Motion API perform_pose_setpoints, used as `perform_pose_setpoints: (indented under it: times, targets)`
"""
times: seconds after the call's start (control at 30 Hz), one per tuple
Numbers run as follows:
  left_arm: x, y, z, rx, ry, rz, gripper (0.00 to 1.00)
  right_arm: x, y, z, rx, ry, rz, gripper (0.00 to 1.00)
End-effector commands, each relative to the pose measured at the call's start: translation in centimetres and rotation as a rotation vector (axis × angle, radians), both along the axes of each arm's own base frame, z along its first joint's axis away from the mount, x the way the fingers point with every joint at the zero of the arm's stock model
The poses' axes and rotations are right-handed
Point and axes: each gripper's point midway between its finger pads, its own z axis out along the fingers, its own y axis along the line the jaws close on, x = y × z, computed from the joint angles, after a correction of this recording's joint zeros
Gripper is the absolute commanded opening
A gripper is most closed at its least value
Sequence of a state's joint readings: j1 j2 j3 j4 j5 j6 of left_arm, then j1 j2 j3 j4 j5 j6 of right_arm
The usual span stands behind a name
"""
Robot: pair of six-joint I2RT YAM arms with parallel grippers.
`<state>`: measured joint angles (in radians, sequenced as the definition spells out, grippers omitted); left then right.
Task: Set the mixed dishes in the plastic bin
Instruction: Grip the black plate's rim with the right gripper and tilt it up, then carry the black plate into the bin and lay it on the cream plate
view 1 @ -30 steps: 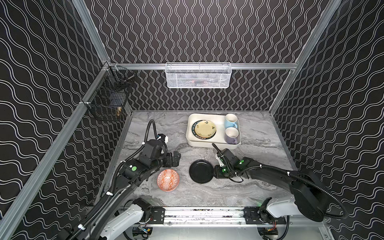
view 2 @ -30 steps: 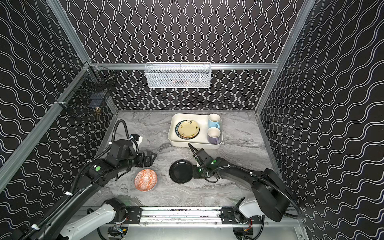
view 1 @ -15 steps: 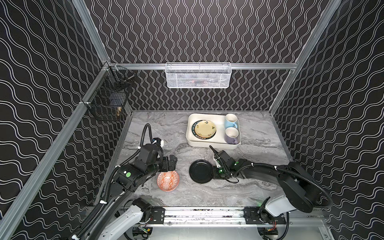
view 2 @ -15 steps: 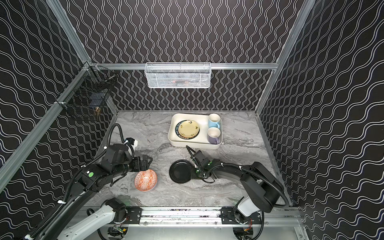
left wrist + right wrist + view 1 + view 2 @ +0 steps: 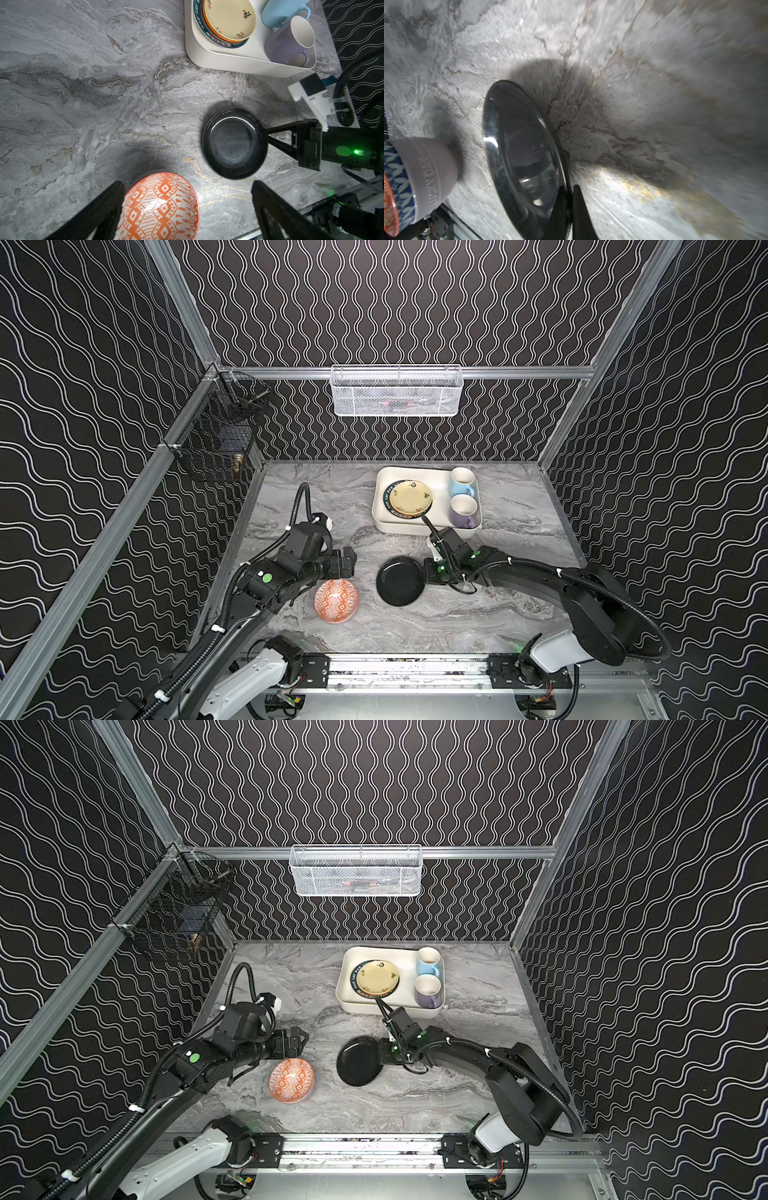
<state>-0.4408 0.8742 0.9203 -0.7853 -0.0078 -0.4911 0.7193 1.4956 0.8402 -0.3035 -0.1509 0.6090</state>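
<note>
Right pincer [image 5: 262, 134] is pinched shut on the rim of the black plate [image 5: 400, 580], at the plate's three o'clock edge in both top views; the right wrist view shows the two fingertips clamped either side of that thin rim. The plate is tilted, just lifting off the marble counter [image 5: 436, 626], at about six o'clock from the plastic bin [image 5: 384, 516].

Left pincer [image 5: 187, 209] hangs wide open over the orange-patterned bowl [image 5: 336, 600], holding nothing. The bowl sits on the counter at nine o'clock from the black plate, with a gap between them.

Already inside the bin: a stack of plates with the cream plate [image 5: 410, 497] on top, plus the light-blue mug [image 5: 460, 482] and lilac mug [image 5: 463, 511] along its three o'clock side.

Now the risks. That is a narrow bite on a glossy rim, so the plate could swivel or slip out as it lifts. The bin's near wall stands right on the path; a low carry would clip it. The free space is tight, so a careless drop could knock the lilac mug or land crooked on the stack.
</note>
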Motion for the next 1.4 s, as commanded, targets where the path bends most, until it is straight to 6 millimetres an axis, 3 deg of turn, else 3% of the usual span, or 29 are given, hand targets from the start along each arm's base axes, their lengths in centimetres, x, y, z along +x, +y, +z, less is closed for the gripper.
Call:
perform_pose_setpoints:
  times: [0.0, 0.13, 0.2, 0.4, 0.57, 0.7, 0.87, 1.07, 1.37]
  targets:
    - [1.2, -0.3, 1.3, 0.01, -0.056, -0.011, 0.99, 0.8, -0.5, 2.4, 0.009, -0.026, 0.012, 0.0]
    - [2.3, -0.5, 2.2, 0.019, -0.079, -0.012, 0.99, 3.4, -1.2, 5.8, 0.047, -0.078, -0.011, 0.0]
    - [3.0, -0.8, 2.5, 0.023, -0.089, -0.015, 0.99, 5.6, -1.7, 7.9, 0.066, -0.127, -0.034, 0.0]
    - [6.0, -3.0, 2.6, 0.012, -0.085, -0.059, 0.99, 12.5, -3.9, 10.0, 0.056, -0.193, -0.118, 0.0]
    - [8.9, -5.3, 2.3, 0.005, -0.06, -0.112, 0.99, 19.1, -4.7, 8.9, 0.039, -0.179, -0.171, 0.0]
    - [11.0, -6.5, 2.1, 0.016, -0.05, -0.135, 0.98, 23.8, -4.3, 6.6, 0.037, -0.146, -0.189, 0.0]
    - [12.4, -7.4, 0.2, 0.027, -0.004, -0.145, 0.99, 28.2, -3.5, 4.8, 0.054, -0.12, -0.185, 0.02]
    - [12.9, -7.7, -2.2, 0.04, 0.044, -0.154, 0.99, 30.3, -3.1, 2.7, 0.045, -0.101, -0.181, 0.04]
    - [13.0, -7.9, -2.7, 0.032, 0.052, -0.159, 0.99, 29.3, -3.3, 1.6, 0.045, -0.078, -0.183, 0.07]
